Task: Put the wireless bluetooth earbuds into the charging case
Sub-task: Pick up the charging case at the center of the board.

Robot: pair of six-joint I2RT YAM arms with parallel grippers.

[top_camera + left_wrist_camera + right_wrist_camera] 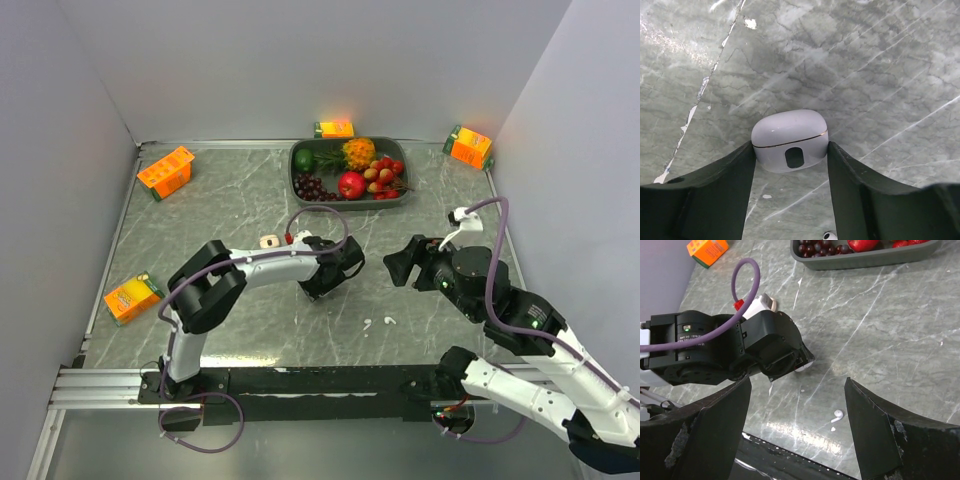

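Note:
The charging case (790,137) is pale, rounded and closed, and rests on the marble table between my left gripper's black fingers (735,180). Both fingers touch its sides. My left gripper (320,283) is low over the table's middle and hides the case in the top view. A sliver of the case (805,367) shows under it in the right wrist view. Two white earbuds (368,325) (389,321) lie on the table right of and nearer than the left gripper. One earbud (838,415) lies between my right gripper's open fingers, below them. My right gripper (398,268) hovers open and empty.
A grey tray of fruit (300,150) stands at the back middle. Orange juice cartons stand at the back left (165,170), front left (132,297), back middle (335,128) and back right (470,147). Walls close in the table on three sides.

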